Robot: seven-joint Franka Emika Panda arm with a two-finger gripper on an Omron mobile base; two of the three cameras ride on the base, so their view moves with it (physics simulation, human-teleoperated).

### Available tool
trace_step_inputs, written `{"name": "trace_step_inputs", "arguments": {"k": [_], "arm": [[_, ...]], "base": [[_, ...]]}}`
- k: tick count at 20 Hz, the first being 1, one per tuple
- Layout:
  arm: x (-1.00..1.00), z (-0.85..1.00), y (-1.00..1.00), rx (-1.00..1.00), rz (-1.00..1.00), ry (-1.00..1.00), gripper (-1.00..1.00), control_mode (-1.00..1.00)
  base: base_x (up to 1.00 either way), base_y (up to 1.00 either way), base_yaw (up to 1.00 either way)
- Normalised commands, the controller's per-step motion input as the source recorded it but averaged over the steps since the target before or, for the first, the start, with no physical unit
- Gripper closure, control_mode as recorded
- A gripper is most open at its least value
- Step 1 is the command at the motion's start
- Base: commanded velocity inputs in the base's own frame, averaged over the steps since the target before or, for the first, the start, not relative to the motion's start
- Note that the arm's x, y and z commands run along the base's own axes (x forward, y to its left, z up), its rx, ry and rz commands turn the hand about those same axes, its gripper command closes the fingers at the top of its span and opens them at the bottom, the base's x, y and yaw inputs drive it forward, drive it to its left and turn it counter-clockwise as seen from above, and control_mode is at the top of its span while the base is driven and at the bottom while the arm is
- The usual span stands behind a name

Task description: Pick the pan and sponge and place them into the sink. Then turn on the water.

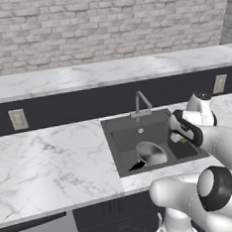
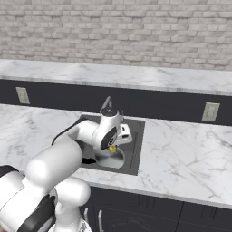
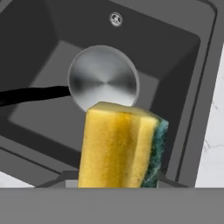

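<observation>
The silver-grey pan (image 3: pixel 103 78) lies tilted in the dark grey sink (image 3: pixel 175 65), its black handle (image 3: pixel 30 94) pointing left in the hand view. My gripper (image 1: pixel 178 138) hangs over the right part of the basin, shut on the yellow sponge (image 3: pixel 118 148), which has a green scrub face on one side. The sponge (image 2: pixel 112 148) is held in the air above the pan (image 2: pixel 111 158), not touching it. The sponge hides most of my fingertips. No water runs from the arched faucet (image 1: pixel 141 102).
White marble counter (image 1: pixel 52 163) spreads left and right (image 2: pixel 181 158) of the sink (image 1: pixel 121 137). A dark backsplash with wall outlets (image 1: pixel 18 119) runs behind it. The round drain (image 3: pixel 116 19) sits on the sink's far side.
</observation>
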Motion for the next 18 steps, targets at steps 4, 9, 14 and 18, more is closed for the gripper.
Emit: {"name": "trace_step_inputs", "arguments": {"k": [4,9,14,18], "arm": [[0.00,-0.11,0.26,0.01,0.00,-0.06,1.00,-1.00],[0.04,-0.17,0.18,0.03,0.00,-0.01,1.00,-1.00],[0.09,-0.14,0.19,0.03,0.02,-0.01,1.00,-1.00],[0.06,-0.11,0.18,0.05,0.01,-0.05,1.00,-1.00]], "base": [[0.00,0.00,0.00],[0.00,0.00,0.00],[0.00,0.00,0.00],[0.00,0.00,0.00]]}}
